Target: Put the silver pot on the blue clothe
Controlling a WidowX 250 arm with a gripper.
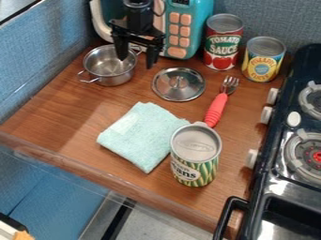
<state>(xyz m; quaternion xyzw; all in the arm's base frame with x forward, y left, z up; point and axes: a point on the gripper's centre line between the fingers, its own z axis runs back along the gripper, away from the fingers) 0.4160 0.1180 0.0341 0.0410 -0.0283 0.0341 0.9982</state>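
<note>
Between silver pot [110, 72] and fork [217, 108] lies a lid [179, 85], a bean can [195, 157] crowds the cloth [141, 135], and the gripper [136, 63] hangs open.

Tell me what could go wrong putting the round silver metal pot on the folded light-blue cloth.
The black two-finger claw hangs over one side of the pot, so an off-centre grip might tip it. The tall green-labelled metal can stands close beside the cloth, so the pot could knock it.

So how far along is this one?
Nothing looks done: the shiny silver two-handled pot stands on the brown wooden counter, apart from the folded light-blue cloth. In hand: nothing; the black two-finger gripper hangs open by the pot's rim. Left: grasp, lift, place on the cloth.
</note>
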